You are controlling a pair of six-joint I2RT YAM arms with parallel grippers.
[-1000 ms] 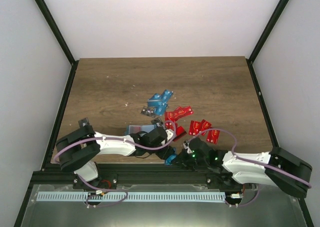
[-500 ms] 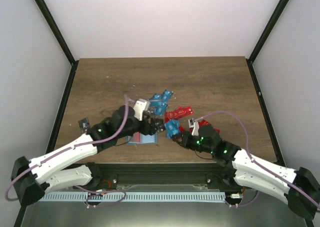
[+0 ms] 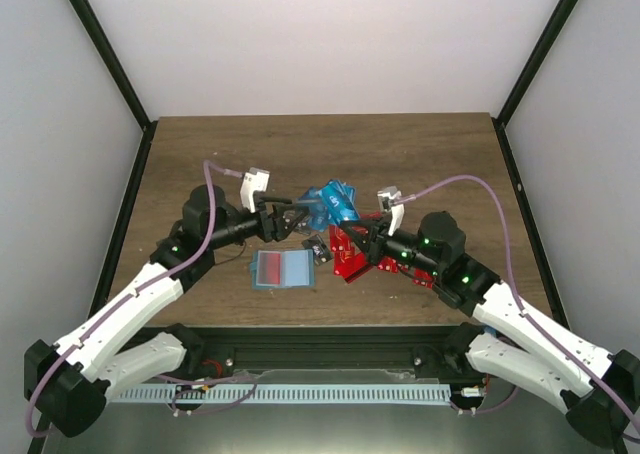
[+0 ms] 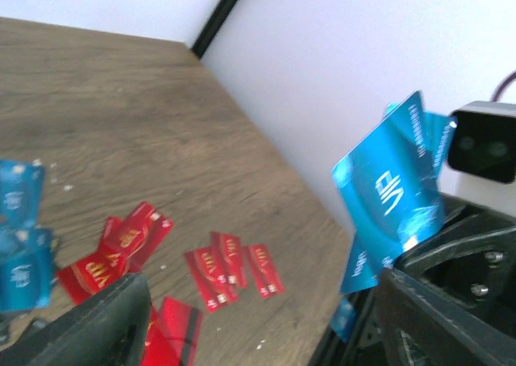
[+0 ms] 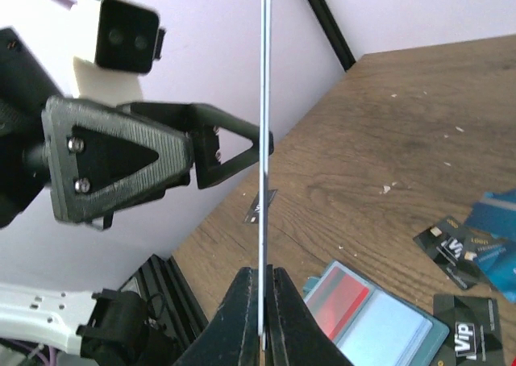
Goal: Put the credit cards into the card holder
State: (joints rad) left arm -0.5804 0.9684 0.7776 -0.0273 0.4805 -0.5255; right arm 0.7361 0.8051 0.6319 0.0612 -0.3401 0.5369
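Observation:
The teal card holder [image 3: 283, 270] lies open near the front, with a red card in its left pocket; the right wrist view shows it too [image 5: 372, 316]. My right gripper [image 3: 356, 236] [image 5: 262, 276] is shut on a few bright blue credit cards [image 4: 389, 190], held upright in the air and seen edge-on [image 5: 264, 124]. My left gripper [image 3: 292, 219] [image 4: 266, 334] faces them, open and holding nothing. Loose credit cards lie on the table: blue ones [image 3: 318, 196], red ones [image 3: 350, 262] [image 4: 216, 271] and black ones [image 3: 318, 246].
More red cards [image 3: 420, 271] lie under the right arm. One black card [image 3: 166, 244] sits alone at the left edge of the table. Black frame posts [image 3: 105, 54] and white walls close in the sides.
Both arms have risen from the near edge to mid-table and now face each other. The right gripper carried the blue cards up. The left gripper opened, and the card holder is uncovered.

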